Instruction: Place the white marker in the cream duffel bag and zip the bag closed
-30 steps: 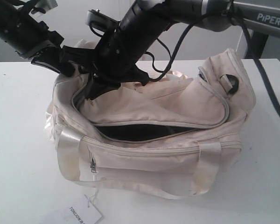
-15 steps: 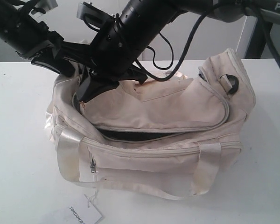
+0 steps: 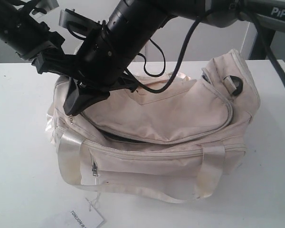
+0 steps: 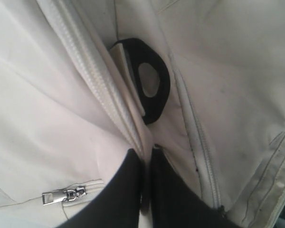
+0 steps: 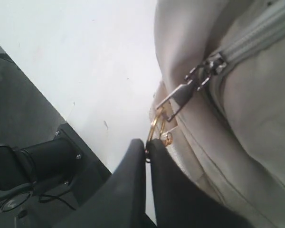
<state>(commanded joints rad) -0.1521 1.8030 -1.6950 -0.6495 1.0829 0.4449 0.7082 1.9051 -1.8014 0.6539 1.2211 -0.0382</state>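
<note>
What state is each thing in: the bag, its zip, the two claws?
Soft cream fabric duffel bag: top zip partly closed, thin dark gap at front.
Gold ring zip pull: pinched between black fingers.
Right gripper: fingers shut on the pull.
Left gripper: fingers shut on bag fabric.
White marker: not visible.

The bag [image 3: 180, 109] lay on the table [image 3: 19, 142], a tag [image 3: 80, 219] at its seven o'clock. The left gripper [image 4: 146, 159] and right gripper [image 3: 72, 108] sat at the bag's ten o'clock end.

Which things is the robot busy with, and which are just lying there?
Busy with: cream bag, gold zip ring. No marker in sight.
Just lying there: paper tag, on the white table.
</note>
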